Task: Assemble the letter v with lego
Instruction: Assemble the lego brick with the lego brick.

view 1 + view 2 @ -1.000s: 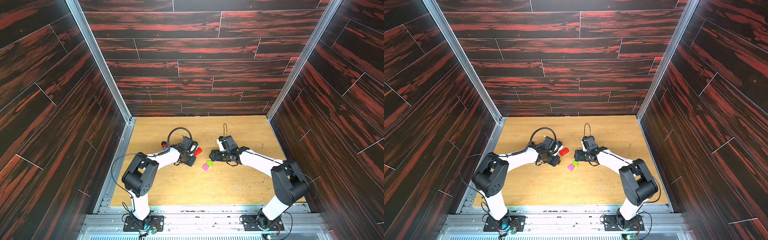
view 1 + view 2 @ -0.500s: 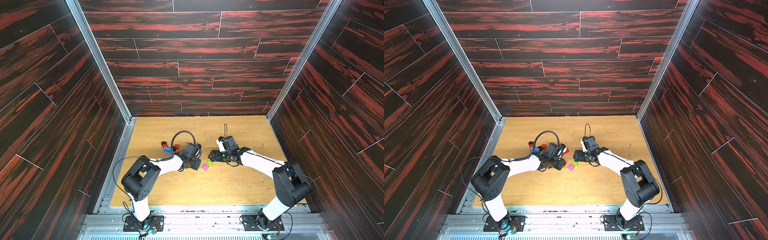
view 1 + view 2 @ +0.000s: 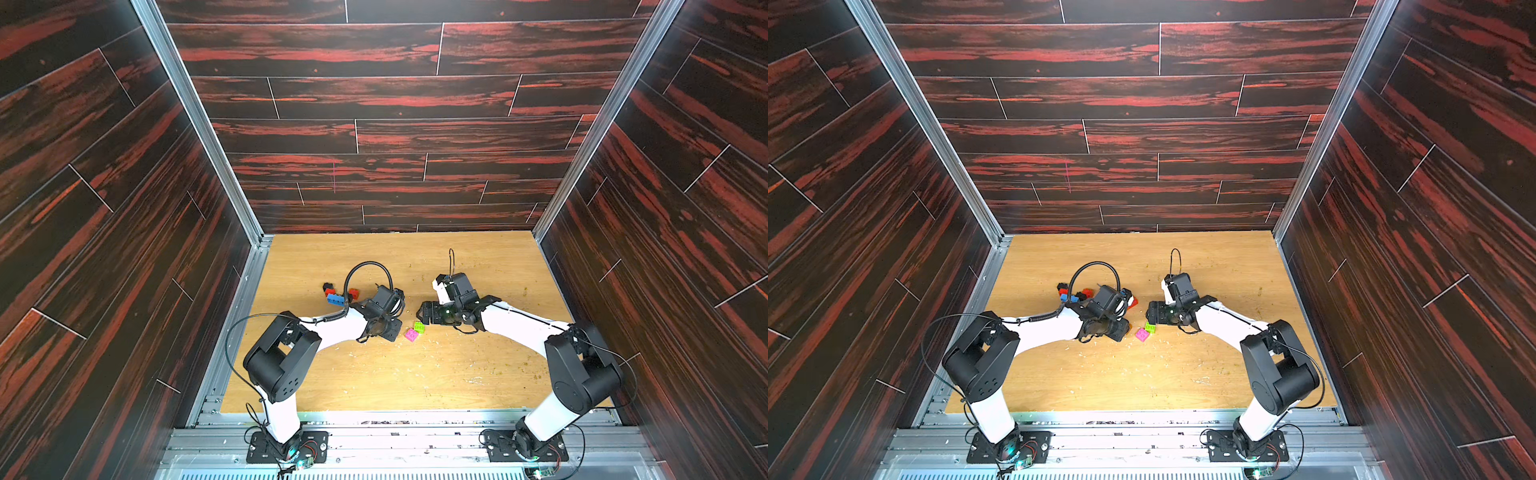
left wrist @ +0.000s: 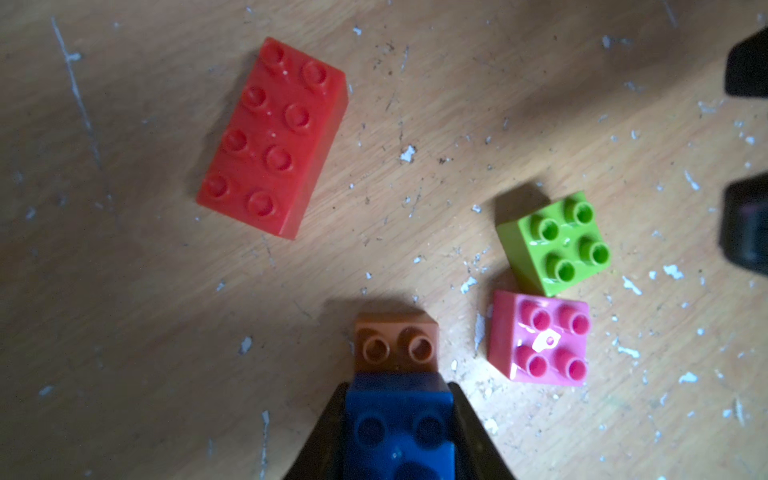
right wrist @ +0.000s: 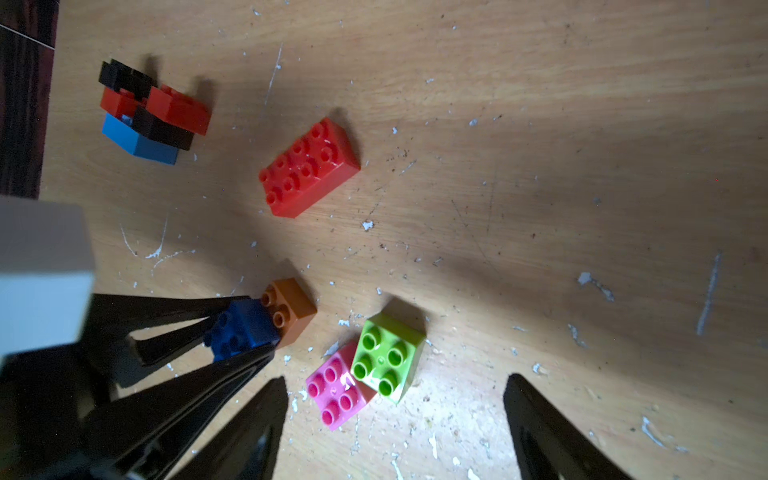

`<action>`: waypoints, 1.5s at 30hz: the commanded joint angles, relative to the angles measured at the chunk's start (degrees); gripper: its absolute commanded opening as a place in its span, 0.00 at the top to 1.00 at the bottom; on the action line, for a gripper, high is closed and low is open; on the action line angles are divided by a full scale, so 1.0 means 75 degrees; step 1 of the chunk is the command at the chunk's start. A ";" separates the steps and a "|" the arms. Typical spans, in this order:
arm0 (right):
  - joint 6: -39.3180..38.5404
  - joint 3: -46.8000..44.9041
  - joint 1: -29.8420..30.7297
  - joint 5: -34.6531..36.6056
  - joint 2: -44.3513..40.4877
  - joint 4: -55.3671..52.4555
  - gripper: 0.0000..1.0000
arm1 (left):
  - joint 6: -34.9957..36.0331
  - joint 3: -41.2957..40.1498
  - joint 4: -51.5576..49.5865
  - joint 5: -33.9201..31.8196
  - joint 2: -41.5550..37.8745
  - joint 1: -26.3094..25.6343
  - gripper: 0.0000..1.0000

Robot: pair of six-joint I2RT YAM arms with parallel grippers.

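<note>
Left wrist view: my left gripper (image 4: 398,388) is clamped on the blue brick (image 4: 399,428), one finger pressing each side. An orange brick (image 4: 397,345) is stuck under its front half, stepped out ahead and low over the table (image 4: 124,291). I cannot tell whether it touches the wood. Just beside it lie the pink brick (image 4: 540,338) and green brick (image 4: 557,243), touching each other. The red brick (image 4: 272,137) lies apart, and a pile (image 5: 149,112) of black, red and light-blue bricks sits well beyond. My right gripper (image 5: 395,382) hangs over pink and green, fingers wide apart, holding nothing.

As I judge it, the orange hangs on by only half its studs, so a sideways scrape on the table or a knock against pink could peel it off. My two grippers are close, and if both reach in together the fingers may clash and scatter the loose bricks.
</note>
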 commanded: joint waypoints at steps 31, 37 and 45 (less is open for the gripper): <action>-0.0062 -0.0186 -0.0498 0.0096 -0.0054 -0.0162 0.15 | -0.0087 0.0276 -0.2047 -0.0469 0.1318 -0.0292 0.82; -0.0033 -0.0185 -0.0492 -0.0079 0.0059 -0.0067 0.15 | -0.0685 0.0233 -0.1795 -0.0225 0.1375 -0.0280 0.82; -0.0033 -0.0197 -0.0493 -0.0133 0.0074 -0.0055 0.15 | -0.1222 0.0741 -0.1992 0.0209 0.1783 -0.0210 0.82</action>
